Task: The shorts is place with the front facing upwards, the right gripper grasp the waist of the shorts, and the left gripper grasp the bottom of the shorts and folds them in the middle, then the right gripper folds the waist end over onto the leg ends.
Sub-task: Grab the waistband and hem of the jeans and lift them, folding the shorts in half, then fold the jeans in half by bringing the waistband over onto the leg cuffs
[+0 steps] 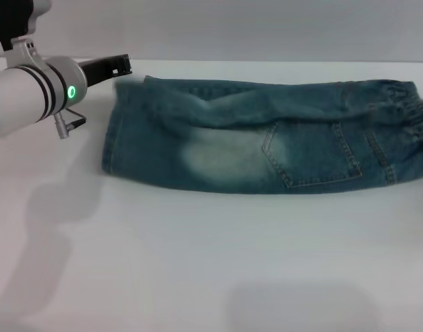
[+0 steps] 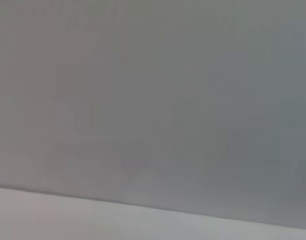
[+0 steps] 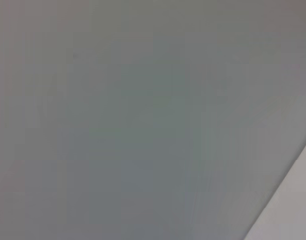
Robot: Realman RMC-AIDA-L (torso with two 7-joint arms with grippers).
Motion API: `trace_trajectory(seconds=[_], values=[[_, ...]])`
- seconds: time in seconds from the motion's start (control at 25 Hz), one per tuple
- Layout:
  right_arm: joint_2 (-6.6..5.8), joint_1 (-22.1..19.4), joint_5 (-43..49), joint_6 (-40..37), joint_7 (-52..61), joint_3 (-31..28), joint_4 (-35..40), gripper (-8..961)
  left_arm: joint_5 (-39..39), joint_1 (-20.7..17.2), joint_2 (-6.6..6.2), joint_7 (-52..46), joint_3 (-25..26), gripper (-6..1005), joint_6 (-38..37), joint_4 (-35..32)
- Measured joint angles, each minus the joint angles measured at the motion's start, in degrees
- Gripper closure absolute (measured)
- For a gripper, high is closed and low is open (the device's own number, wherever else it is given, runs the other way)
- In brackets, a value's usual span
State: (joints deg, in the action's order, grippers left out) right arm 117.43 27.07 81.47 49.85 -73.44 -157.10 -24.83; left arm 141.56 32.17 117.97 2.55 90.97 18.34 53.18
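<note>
Here, a pair of blue denim shorts (image 1: 267,142) lies on a white table (image 1: 198,263). The shorts are folded in half the long way, so they make one long strip across the table. The stretchy, bunched-up waist (image 1: 412,117) is at the right end. The leg ends (image 1: 118,138) are at the left end. A back pocket (image 1: 312,155) with light stitching shows on top, near the waist. There is a pale, faded patch (image 1: 222,159) in the middle of the cloth.

The left arm (image 1: 32,93) comes in from the left side. It is white with black rings and a small green light. Its left gripper (image 1: 118,66) is dark and sits just beside the far corner of the leg ends. Its fingers are nearly together, but I cannot tell if it is touching the cloth.

The right gripper is not showing in the head view. Both wrist views show only a plain grey wall and a pale strip of table (image 2: 93,220).
</note>
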Motion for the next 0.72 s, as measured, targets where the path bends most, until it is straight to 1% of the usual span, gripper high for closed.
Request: trace_trajectory(seconds=[0.12,0.24,0.32,0.56,0.64,0.72], values=[[-0.32,-0.1,0.3,-0.3,-1.7,0.1,-0.5,791,-0.3,0.0,-0.02,0.4,-0.5,912,-1.5,0.3],[-0.29,-1.1,0.4,1.2,-2.2,0.1,-1.3,784,-0.4,-0.5,-0.02,1.1,-0.6,798,-1.5,2.1],[-0.02,-2.2,0.4,2.4,-2.1,0.2,-1.4,560,-0.5,-1.0,-0.02,1.3,-0.6,722,-0.9,3.8],[0.86,-5.7,0.6,4.4,-1.4,2.8,-1.1,368,-0.5,-2.6,-0.03,1.5,-1.1,454,0.7,6.6],[1.12,-6.4,0.6,4.7,-1.3,3.6,-0.8,368,-0.5,-2.7,-0.03,1.5,-1.5,381,0.8,6.8],[1.29,-6.9,0.6,5.1,-1.0,4.4,-0.6,369,-0.5,-2.8,-0.03,1.5,-1.7,381,0.8,6.9]])
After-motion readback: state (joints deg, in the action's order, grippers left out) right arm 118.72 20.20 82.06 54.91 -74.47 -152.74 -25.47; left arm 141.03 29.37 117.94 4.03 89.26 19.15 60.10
